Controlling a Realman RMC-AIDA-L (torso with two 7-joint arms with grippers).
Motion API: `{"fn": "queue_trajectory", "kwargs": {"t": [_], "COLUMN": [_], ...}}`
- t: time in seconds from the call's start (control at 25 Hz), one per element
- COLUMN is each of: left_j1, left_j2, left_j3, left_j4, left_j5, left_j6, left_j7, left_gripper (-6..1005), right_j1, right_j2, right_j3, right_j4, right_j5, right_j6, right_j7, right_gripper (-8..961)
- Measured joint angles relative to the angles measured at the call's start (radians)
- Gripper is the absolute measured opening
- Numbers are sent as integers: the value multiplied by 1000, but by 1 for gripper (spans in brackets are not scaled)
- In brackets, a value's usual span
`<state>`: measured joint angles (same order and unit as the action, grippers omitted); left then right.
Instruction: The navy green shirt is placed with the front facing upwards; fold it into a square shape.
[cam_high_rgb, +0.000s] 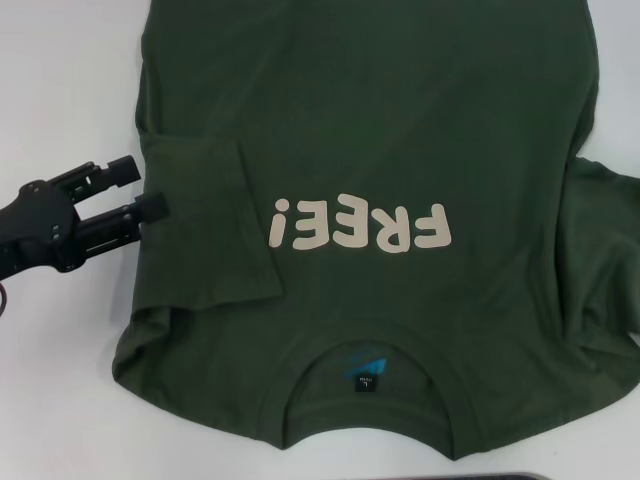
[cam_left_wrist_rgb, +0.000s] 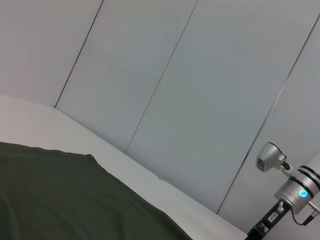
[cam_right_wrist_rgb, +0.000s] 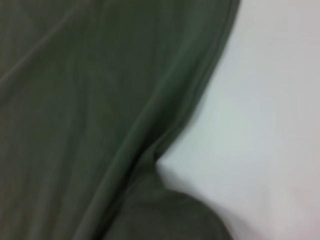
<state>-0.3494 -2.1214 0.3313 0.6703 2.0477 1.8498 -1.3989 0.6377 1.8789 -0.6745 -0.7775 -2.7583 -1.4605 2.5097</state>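
The left gripper (cam_high_rgb: 150, 190) sits at the left of the scene, just off the shirt's (cam_high_rgb: 400, 110) left edge, its two fingers spread and holding nothing, tips well above the cloth beside the left sleeve (cam_high_rgb: 215, 220). That sleeve already lies folded inward over the chest, its cuff reaching nearly to the "FREE!" lettering (cam_high_rgb: 360, 225). The right gripper is not seen in the head view. Its wrist camera looks closely at a shirt edge and bare table (cam_right_wrist_rgb: 270, 100), so it seems to be low over the right side, but whether its fingers are spread or closed cannot be told.

The step in hand looks like the matching fold on the right, where the right sleeve (cam_high_rgb: 600, 260) is bunched and rumpled. To do it well, I would pinch the sleeve near its cuff through one layer only, lift it enough to shake out the wrinkles, and lay it flat across the chest so both side edges run parallel.

The shirt lies front up on the white table, collar (cam_high_rgb: 370, 370) near the robot and hem at the far side, so its long axis runs near to far.
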Motion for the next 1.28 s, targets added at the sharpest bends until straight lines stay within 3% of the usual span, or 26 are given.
{"fn": "queue_trajectory", "kwargs": {"t": [0.44, 1.0, 1.28], "left_j1": [0, 1, 4], "left_j2": [0, 1, 1], "left_j3": [-1, -2, -2], "left_j4": [2, 6, 8], "left_j5": [-2, -27, -38], "left_j6": [0, -9, -11], "left_j7": [0, -4, -6], "left_gripper": [780, 781, 780], "right_j1": [30, 57, 54], "right_j2": [4, 35, 45], "right_j3": [1, -2, 2], "right_j4": [-2, 2, 10], "right_j5": [126, 317, 362], "right_j6": [-56, -165, -154], "right_j7": [-19, -33, -29], "right_gripper": [28, 33, 35]}}
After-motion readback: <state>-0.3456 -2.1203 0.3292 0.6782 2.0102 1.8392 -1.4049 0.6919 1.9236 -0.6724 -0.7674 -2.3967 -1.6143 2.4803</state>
